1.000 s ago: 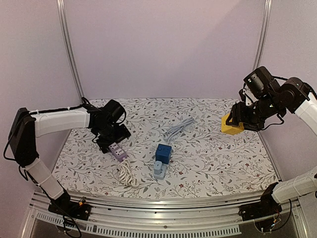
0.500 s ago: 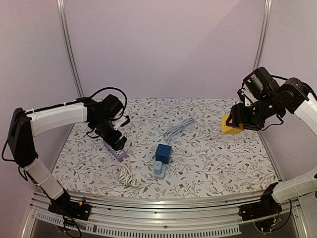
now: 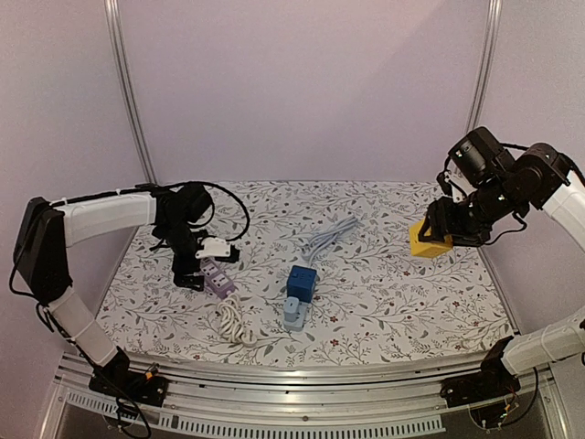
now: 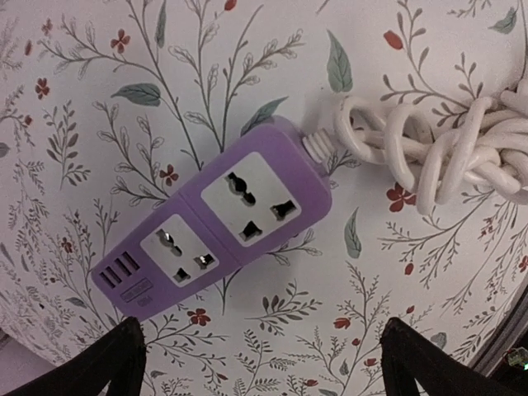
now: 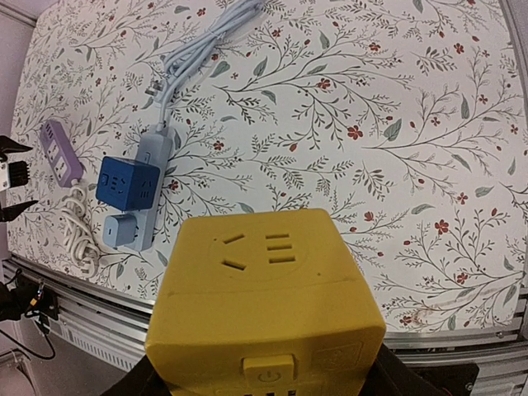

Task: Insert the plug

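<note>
On the left of the floral table (image 3: 384, 283), the purple power strip (image 4: 210, 219) is seen lying flat, sockets up, with its white cord (image 4: 437, 148) coiled at one end. The left gripper (image 4: 262, 363) is held wide open above it. The yellow socket cube (image 5: 264, 305) is clamped in the right gripper (image 3: 431, 236), above the table's right side.
</note>
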### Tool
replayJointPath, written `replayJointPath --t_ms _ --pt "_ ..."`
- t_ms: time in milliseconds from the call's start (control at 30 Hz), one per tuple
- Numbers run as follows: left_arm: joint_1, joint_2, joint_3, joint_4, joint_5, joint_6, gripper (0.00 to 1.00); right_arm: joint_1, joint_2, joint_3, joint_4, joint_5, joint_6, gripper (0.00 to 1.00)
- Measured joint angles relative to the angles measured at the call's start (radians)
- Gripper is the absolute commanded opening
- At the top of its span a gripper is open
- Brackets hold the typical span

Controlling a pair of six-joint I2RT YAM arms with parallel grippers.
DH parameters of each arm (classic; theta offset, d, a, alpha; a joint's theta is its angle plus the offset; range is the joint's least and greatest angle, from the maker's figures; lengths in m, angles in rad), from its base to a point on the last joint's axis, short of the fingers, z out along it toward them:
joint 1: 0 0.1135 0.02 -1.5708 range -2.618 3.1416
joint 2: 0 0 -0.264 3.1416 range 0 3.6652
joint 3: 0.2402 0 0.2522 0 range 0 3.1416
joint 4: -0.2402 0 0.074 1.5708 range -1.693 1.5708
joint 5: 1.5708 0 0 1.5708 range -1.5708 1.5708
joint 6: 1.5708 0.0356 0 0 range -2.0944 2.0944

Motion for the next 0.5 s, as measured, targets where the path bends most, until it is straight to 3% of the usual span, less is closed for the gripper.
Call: replayJointPath --t_ms 167,500 --pt "0.045 0.032 0.0 0.054 0.056 0.184 1.0 0.0 -0.001 0.0 -0.013 -0.013 0.008 0.0" --pt "0.053 0.149 0.0 0.143 0.097 0.397 1.0 0.0 -0.055 -0.019 -0.017 -0.027 0.064 0.0"
